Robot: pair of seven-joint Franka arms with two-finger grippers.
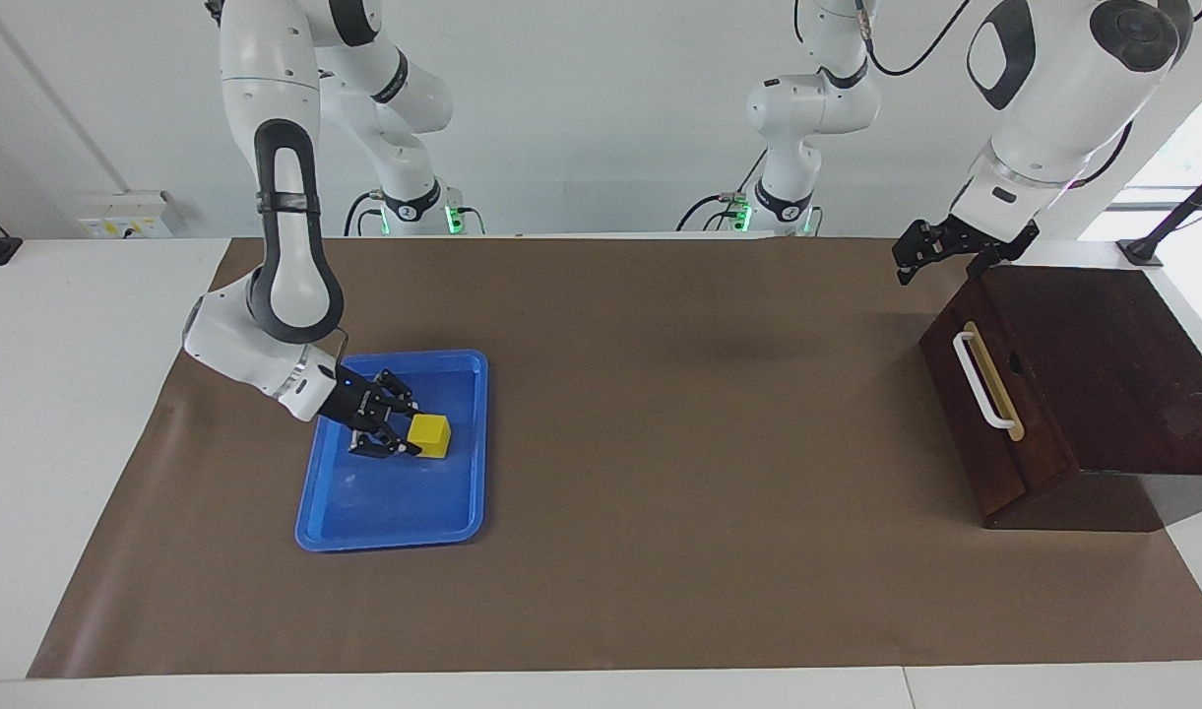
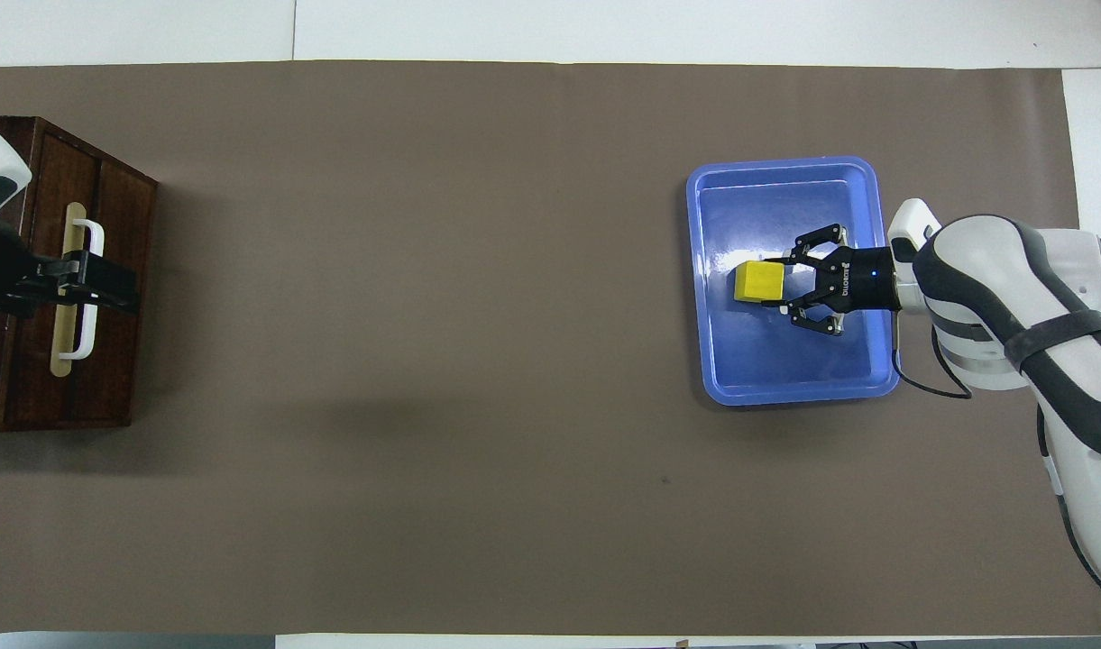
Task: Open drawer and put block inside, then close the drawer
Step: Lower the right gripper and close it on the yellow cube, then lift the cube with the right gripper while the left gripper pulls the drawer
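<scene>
The yellow block [image 1: 431, 434] lies in the blue tray [image 1: 394, 517] toward the right arm's end of the table. My right gripper [image 1: 407, 438] reaches low into the tray, and its fingers are shut against two sides of the block [image 2: 754, 281]. The dark brown drawer [image 1: 960, 423] with its white handle [image 1: 981, 381] is shut in the upright-fronted box at the left arm's end. My left gripper [image 1: 927, 252] hangs raised above the box. In the overhead view the left gripper [image 2: 99, 288] covers the handle [image 2: 88, 236] without touching it.
Brown paper [image 1: 679, 443] covers the table between the tray and the box. The blue tray [image 2: 789, 392] holds nothing but the block. The box's dark top [image 1: 1103, 354] is flat and level.
</scene>
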